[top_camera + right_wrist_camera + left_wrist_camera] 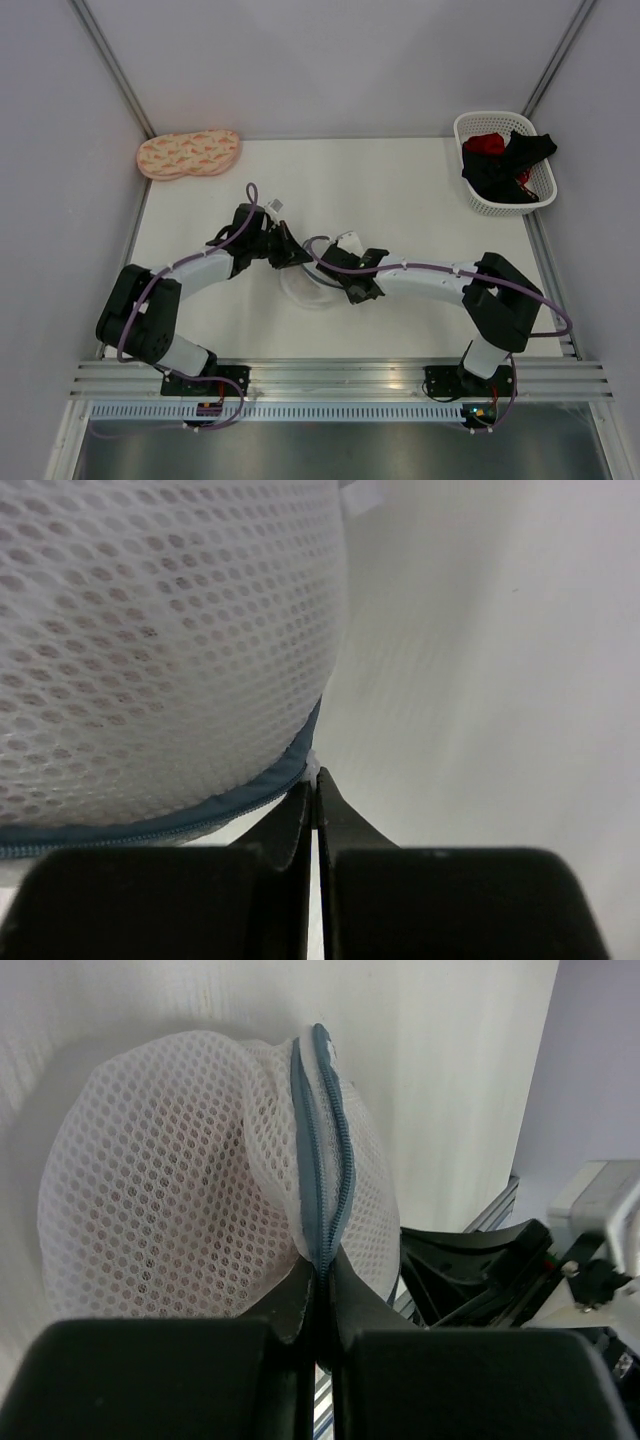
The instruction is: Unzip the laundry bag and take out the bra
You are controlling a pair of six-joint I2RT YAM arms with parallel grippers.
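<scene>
The laundry bag (312, 288), a round white mesh pouch with a grey-blue zipper rim, lies at the table's middle between both grippers. My left gripper (288, 256) is shut on the zipper rim (320, 1160), pinching it at the fingertips (322, 1272); the bag (170, 1180) bulges beyond. My right gripper (352, 287) is shut on a small white bit at the bag's zipper edge (316, 776); the bag (160, 630) fills the upper left of that view. The zipper looks open. The bra shows only as a faint pinkish tint through the mesh (190, 1220).
A peach pad with orange prints (188, 154) lies at the back left. A white lattice basket (478, 128) with black and red garments stands at the back right. My right arm's black parts (480, 1270) sit close beside the bag. Walls enclose the table.
</scene>
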